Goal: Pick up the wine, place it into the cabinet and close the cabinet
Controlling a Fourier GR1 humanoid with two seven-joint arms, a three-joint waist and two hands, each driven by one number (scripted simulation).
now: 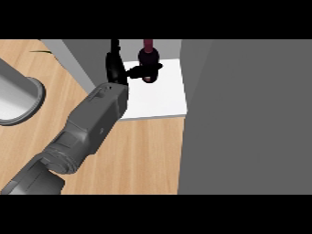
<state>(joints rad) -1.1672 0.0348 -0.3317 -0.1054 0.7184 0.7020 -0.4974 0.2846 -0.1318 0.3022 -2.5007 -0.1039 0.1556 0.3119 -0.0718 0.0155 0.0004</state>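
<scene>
The wine bottle [148, 55], dark with a red neck, stands upright at the back of the cabinet's white shelf [159, 98]. My left hand [115, 68] is just left of it, at the end of a grey forearm that comes in from the lower left. Its fingers [114, 49] point straight up beside the bottle and do not wrap it. The thumb [135, 71] sticks out to the right and meets the bottle's lower part. The cabinet stands open, its grey door [253, 119] filling the right side. My right hand is nowhere in the view.
A large grey cylinder [9, 98] stands on the wooden counter [145, 155] at the left. The cabinet's grey side wall [77, 59] runs close along the left of my hand.
</scene>
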